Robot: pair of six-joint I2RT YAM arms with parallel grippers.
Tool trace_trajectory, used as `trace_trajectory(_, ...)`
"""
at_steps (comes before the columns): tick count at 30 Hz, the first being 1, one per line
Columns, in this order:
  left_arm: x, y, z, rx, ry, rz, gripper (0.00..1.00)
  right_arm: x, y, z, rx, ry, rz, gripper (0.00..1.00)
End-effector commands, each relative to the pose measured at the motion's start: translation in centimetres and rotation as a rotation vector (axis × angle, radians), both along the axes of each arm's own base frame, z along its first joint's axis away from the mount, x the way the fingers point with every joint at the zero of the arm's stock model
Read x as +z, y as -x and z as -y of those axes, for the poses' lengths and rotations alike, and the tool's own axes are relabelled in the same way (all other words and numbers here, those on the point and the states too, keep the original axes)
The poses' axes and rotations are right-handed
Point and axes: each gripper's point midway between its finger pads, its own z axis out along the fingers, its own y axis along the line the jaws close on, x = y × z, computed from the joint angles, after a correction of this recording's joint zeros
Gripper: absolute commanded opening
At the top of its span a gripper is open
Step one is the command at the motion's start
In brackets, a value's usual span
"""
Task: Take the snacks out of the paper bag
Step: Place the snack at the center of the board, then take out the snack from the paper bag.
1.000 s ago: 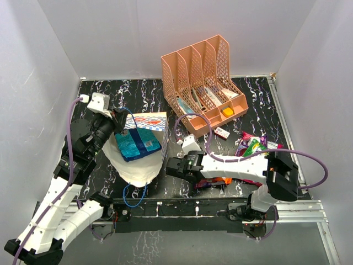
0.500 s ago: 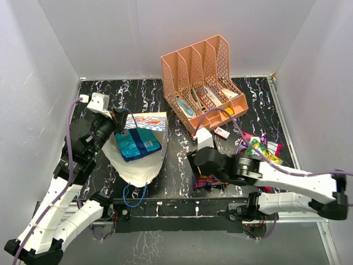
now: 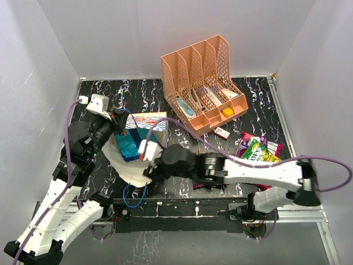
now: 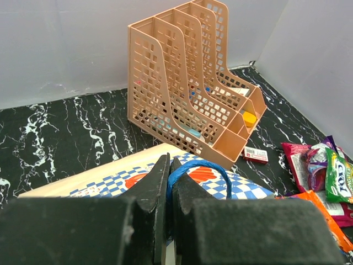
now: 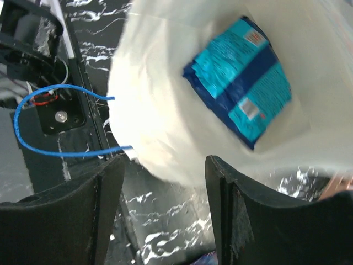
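Paper bag lies on its side on the table, mouth propped open, with one blue packet inside and other snacks already out to the right. The right gripper, jaws spread wide and empty, hovers at the opening; next it must reach in and close on that packet. The left gripper pinches the bag's blue cord handle.

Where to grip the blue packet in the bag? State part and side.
Probably pinch the blue packet by its edge nearest the open mouth of the paper bag, entering through it with the open right gripper. It lies flat against the inner wall, leaving that thin edge.
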Motion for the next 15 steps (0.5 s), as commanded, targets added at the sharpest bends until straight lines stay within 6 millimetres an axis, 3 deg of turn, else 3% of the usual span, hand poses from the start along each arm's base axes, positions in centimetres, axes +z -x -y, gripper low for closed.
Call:
trace_trajectory(1,0.2,0.7,0.7,-0.052,-0.004,0.013,0.00,2.2,-0.3,-5.1,0.157,0.026,0.280,0.64)
trace_trajectory(8,0.6,1.7,1.2,-0.104,0.004,0.036,0.00,-1.1,-4.0,-8.6,0.209,0.219,0.619,0.63)
trace_trajectory(12,0.6,2.2,1.4,-0.127,0.015,0.048,0.00,-5.3,-5.3,-10.5,0.292,0.391,0.702,0.67)
trace_trajectory(15,0.8,2.5,1.3,-0.127,0.018,0.056,0.00,-7.1,-6.8,-11.1,0.288,0.434,0.734,0.69)
